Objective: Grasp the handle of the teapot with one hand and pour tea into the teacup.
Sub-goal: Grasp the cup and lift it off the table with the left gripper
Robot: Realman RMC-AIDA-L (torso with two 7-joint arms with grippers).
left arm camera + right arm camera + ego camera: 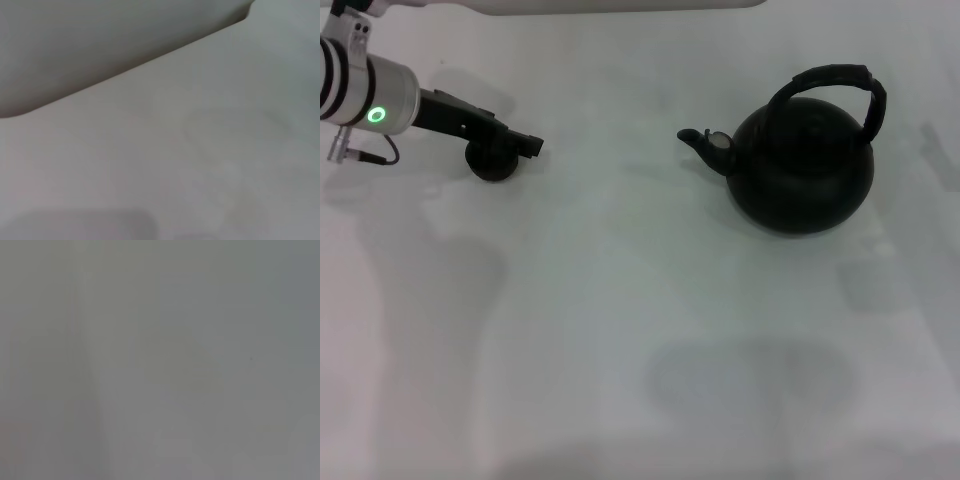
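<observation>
light: bright, soft and even, pretty washed out on the white surface [620,300]
shadows: faint, blurry grey ones under the teapot [803,165] and arm
glare: none really
wrist views: both out of focus, right one just flat grey mush

White table [620,330]: teapot [800,170] stands right, teacup [492,162] far left, well apart.

The left gripper [520,143] covers part of the teacup [492,162], and its finger state cannot be made out. The left arm is cut off at the head view's edge. Both wrist views show only blank surface.
</observation>
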